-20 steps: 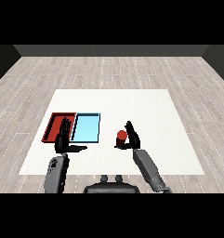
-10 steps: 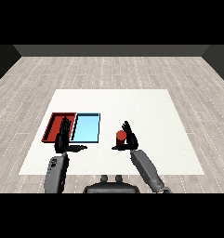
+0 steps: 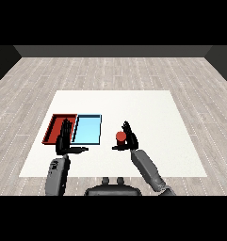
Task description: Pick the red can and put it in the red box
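A white tabletop (image 3: 133, 101) stood in the middle of the room, a plain flat square with no markings. Around it on every side ran a floor (image 3: 110, 70) of pale grey planks laid in long staggered rows. At the far end a dark wall (image 3: 113, 51) closed off the room, with darker walls angling in at the left and right corners. The light was even and soft
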Controlling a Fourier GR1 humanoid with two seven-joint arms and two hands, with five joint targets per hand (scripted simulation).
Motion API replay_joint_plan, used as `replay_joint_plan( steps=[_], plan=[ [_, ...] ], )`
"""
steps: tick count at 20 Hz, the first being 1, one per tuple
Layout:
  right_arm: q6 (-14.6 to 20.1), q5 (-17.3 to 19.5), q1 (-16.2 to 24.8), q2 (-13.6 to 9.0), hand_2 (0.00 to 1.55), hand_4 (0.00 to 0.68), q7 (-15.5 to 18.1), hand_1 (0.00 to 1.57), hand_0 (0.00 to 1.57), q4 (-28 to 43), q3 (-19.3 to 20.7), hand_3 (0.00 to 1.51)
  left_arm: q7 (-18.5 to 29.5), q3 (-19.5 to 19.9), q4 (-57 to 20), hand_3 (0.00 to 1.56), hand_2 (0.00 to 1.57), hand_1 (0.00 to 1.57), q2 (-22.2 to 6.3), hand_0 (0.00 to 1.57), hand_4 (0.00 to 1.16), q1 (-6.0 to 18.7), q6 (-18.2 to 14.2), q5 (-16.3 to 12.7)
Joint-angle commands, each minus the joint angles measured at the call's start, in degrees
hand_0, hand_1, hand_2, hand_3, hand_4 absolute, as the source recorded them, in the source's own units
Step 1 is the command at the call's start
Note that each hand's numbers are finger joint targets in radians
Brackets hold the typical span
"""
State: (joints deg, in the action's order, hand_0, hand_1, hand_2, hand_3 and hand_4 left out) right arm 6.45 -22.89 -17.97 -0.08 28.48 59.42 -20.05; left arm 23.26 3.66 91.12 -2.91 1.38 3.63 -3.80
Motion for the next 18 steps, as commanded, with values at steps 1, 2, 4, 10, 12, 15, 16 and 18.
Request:
replay_joint_plan(
  steps=[1,2,4,10,12,15,16,18],
  plan=[
    [3.81,-0.61,-1.68,0.08,0.0,0.0,1.03,0.0,0.0,-2.46,-2.12,0.0,0.25,-0.46,-1.14,0.0,0.0,0.0,0.7,0.0,0.0,1.26,-0.68,0.38],
    [6.39,1.19,0.46,0.08,0.0,0.0,-1.56,0.0,0.0,0.65,-3.52,0.0,-1.73,-1.98,5.49,0.0,0.0,0.0,0.7,0.0,0.0,-3.9,-1.31,1.69],
    [8.94,0.79,-0.63,0.08,0.0,0.0,-0.99,0.0,0.0,-1.55,-4.68,0.0,-2.45,0.4,3.03,0.0,0.0,0.0,-0.68,0.0,0.0,0.23,-0.34,-0.38],
    [15.06,0.46,-5.98,0.07,1.51,0.584,-6.36,1.57,1.57,-6.19,-2.52,1.46,-1.45,-0.5,3.38,0.0,0.0,0.0,0.0,0.0,0.0,-1.12,-1.06,0.9],
    [12.57,2.25,-9.08,0.06,1.49,0.561,-7.13,1.57,1.57,-11.18,2.13,1.44,-1.02,0.4,1.11,0.0,0.0,0.0,-0.7,0.0,0.0,0.56,-0.38,0.39],
    [14.55,3.21,-7.57,0.07,1.49,0.568,-6.96,1.57,1.57,-10.89,-0.12,1.43,-4.83,-2.13,8.5,0.0,0.0,0.0,0.8,0.0,0.0,-3.32,-1.23,0.55],
    [15.7,3.6,-5.81,0.07,1.49,0.57,-7.56,1.57,1.57,-8.72,-0.99,1.43,1.35,-1.18,0.64,0.0,0.0,0.0,1.14,0.0,0.0,0.18,-1.69,2.02],
    [16.97,2.32,-3.26,0.08,1.48,0.575,-6.91,1.57,1.57,-6.73,-4.17,1.43,-0.33,-0.56,-4.27,0.0,0.0,0.0,0.99,0.0,0.0,5.06,-2.06,1.86]
  ],
)
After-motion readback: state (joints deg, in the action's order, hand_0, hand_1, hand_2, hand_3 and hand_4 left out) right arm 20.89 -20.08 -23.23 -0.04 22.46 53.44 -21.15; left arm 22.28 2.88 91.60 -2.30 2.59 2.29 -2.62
